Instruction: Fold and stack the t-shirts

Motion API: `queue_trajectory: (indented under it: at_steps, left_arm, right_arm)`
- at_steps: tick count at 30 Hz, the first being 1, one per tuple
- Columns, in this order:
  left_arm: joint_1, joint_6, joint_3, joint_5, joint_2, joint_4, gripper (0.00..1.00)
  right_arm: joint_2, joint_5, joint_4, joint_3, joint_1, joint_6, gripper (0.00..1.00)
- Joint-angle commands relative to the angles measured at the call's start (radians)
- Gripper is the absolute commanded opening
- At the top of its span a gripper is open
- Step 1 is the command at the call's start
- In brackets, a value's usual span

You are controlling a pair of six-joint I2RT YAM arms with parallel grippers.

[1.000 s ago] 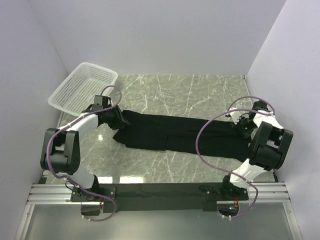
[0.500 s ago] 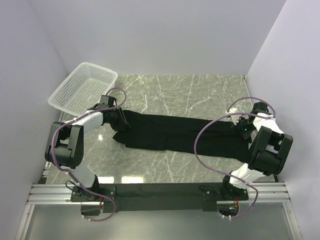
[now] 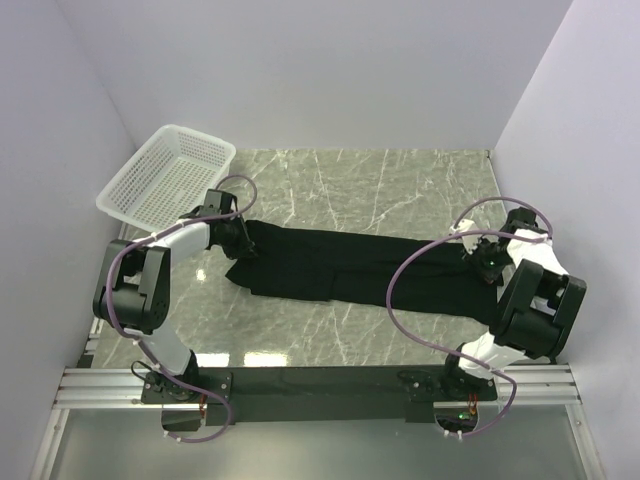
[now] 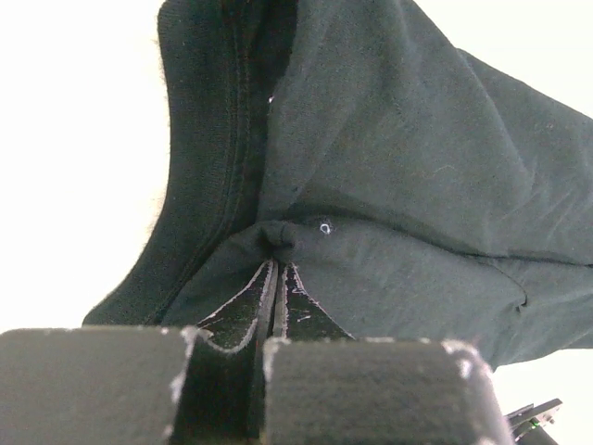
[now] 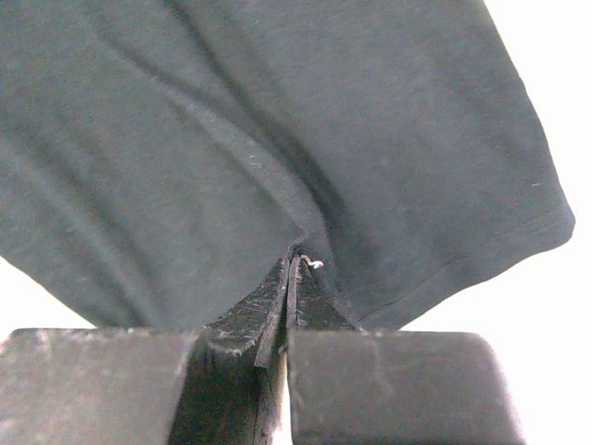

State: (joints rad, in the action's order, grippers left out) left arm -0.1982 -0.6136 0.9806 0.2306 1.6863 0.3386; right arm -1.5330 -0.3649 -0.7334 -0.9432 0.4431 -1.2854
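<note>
Stretching low, left tool (image 4: pixel 278 267) and right tool (image 5: pixel 293 267) each clamp a t-shirt (image 3: pixel 340 262) end. Dark cloth obscures their tips.

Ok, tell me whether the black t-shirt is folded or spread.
Folded lengthwise: the t-shirt lies as a long narrow band, layers overlapping, ends pinched by left end effector and right end effector.

Black t-shirt (image 3: pixel 340 262): one. White mesh basket (image 3: pixel 165 180): one. Marble table (image 3: pixel 400 180): one. Robot arms: two, left arm (image 3: pixel 135 285) and right arm (image 3: pixel 535 300). Grippers: two, left gripper (image 3: pixel 243 240) and right gripper (image 3: pixel 488 262), one per arm. Purple cables: two, left cable (image 3: pixel 238 182) and right cable (image 3: pixel 392 290). Tiny light marks (image 4: pixel 323 227) on cloth: several seen. Pale walls: three, back wall (image 3: pixel 320 70), left wall (image 3: pixel 50 150), right wall (image 3: pixel 580 150).
</note>
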Motion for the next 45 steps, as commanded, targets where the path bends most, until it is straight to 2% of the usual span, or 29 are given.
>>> queue_trajectory:
  at_steps: [1, 7, 13, 18, 22, 30, 34, 40, 45]
  left_arm:
    - [-0.006, 0.005, 0.029, -0.001, -0.040, -0.018, 0.01]
    - [0.002, -0.009, -0.025, 0.038, -0.184, 0.045, 0.01]
    - [0.013, -0.037, -0.106, 0.076, -0.380, 0.137, 0.01]
    - [0.043, -0.041, -0.169, 0.064, -0.458, 0.165, 0.01]
    - [0.056, -0.035, -0.151, 0.082, -0.528, 0.210, 0.01]
    - [0.147, -0.018, -0.141, 0.134, -0.694, 0.393, 0.01]
    - [0.166, -0.037, -0.146, 0.154, -0.760, 0.457, 0.01]
    - [0.166, -0.084, -0.120, 0.202, -0.784, 0.477, 0.01]
    - [0.166, -0.124, -0.082, 0.130, -0.815, 0.560, 0.01]
  right_arm:
    - [0.040, -0.035, -0.098, -0.049, 0.026, -0.037, 0.00]
    - [0.117, -0.085, -0.179, -0.068, 0.063, -0.060, 0.00]
    - [0.276, -0.134, -0.276, -0.033, 0.105, -0.094, 0.00]
    - [0.370, -0.150, -0.279, 0.043, 0.123, -0.091, 0.00]
    - [0.460, -0.195, -0.330, 0.037, 0.154, -0.104, 0.00]
    - [0.560, -0.304, -0.570, -0.063, 0.249, -0.180, 0.00]
    - [0.600, -0.269, -0.702, -0.045, 0.279, -0.271, 0.00]
    - [0.669, -0.174, -0.716, 0.003, 0.282, -0.252, 0.00]
    - [0.743, -0.061, -0.716, 0.014, 0.283, -0.296, 0.00]
